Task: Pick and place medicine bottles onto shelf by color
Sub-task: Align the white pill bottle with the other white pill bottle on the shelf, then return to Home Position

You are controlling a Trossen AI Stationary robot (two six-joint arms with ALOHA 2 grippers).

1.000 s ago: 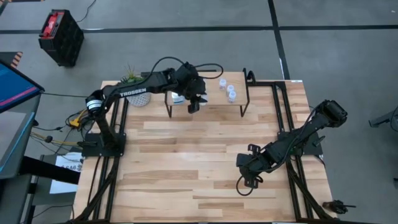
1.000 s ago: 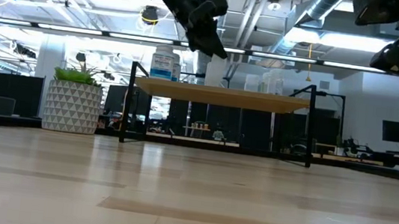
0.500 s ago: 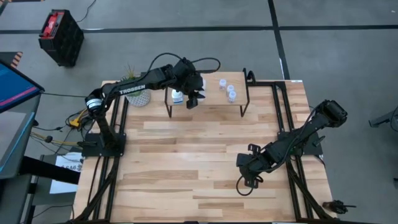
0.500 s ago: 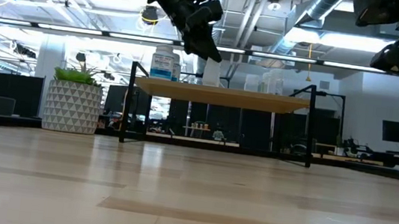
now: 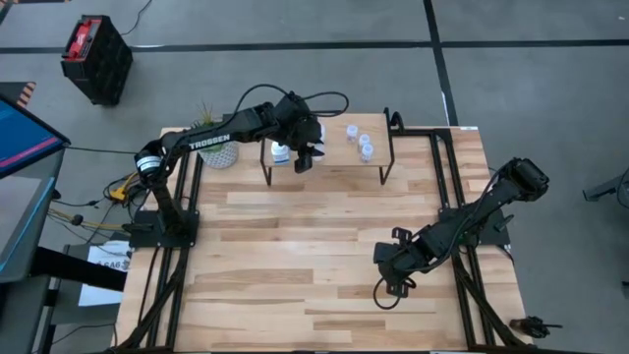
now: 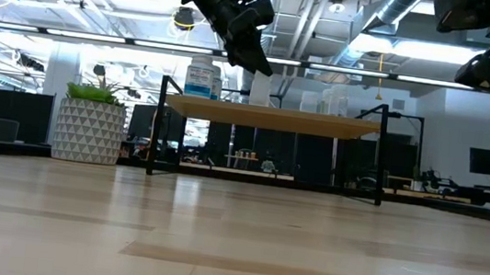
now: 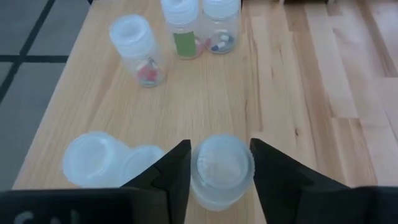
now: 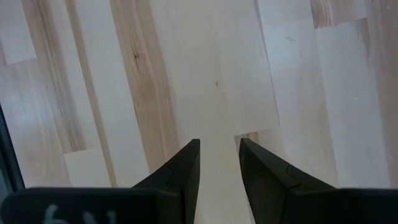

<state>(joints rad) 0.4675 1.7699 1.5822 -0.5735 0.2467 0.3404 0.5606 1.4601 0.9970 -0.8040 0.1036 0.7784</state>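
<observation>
The shelf stands at the table's far side. My left gripper hangs over the shelf's left half, part open around a small pale bottle with a light cap. Two larger white bottles stand close beside it on the board. One of them shows a blue label in the low view. Three small clear bottles with coloured contents stand at the shelf's right end. My right gripper hangs open over bare table near the right front. My left gripper has the small pale bottle between its two fingers, one on each side of the body just below the cap. The fingers slant down at it from the left. The bottle is upright; whether its base rests on the shelf board is hidden.
A white patterned plant pot stands on the table just left of the shelf. The shelf's black legs rise from the tabletop. Broad bare wood lies between the shelf and the near edge.
My left gripper has shifted a little toward the far-left part of the shelf with the bottle between its fingers, then kept still.
</observation>
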